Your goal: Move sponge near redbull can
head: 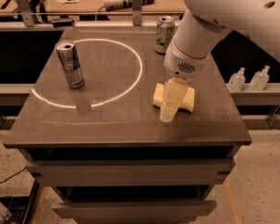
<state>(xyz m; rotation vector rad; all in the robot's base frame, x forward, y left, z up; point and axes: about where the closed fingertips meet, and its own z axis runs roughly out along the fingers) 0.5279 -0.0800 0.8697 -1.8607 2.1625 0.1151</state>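
Pale yellow soft foam sponge lies flat on the dark grey-brown tabletop, right of centre in the frame, near the front right part of the top. Tall slim silver-and-blue redbull can stands upright at the left of the table, inside the left part of the bright light ring cast on the surface. Sponge and can are well apart, with most of the ring between them.

Gripper points down at the sponge from the white robot arm, which enters from the upper right. In this view its cream-coloured body covers the middle of the sponge and its tip sits at the sponge's front edge, low over the tabletop. Can't tell if it touches the sponge. Gripper opening: cannot tell either, it reads as one pale block.

Wider white-and-green can stands upright at the back edge, upper centre, just left of the arm. Two small clear bottles sit on a ledge off the table, far right. Drawer fronts below the top.
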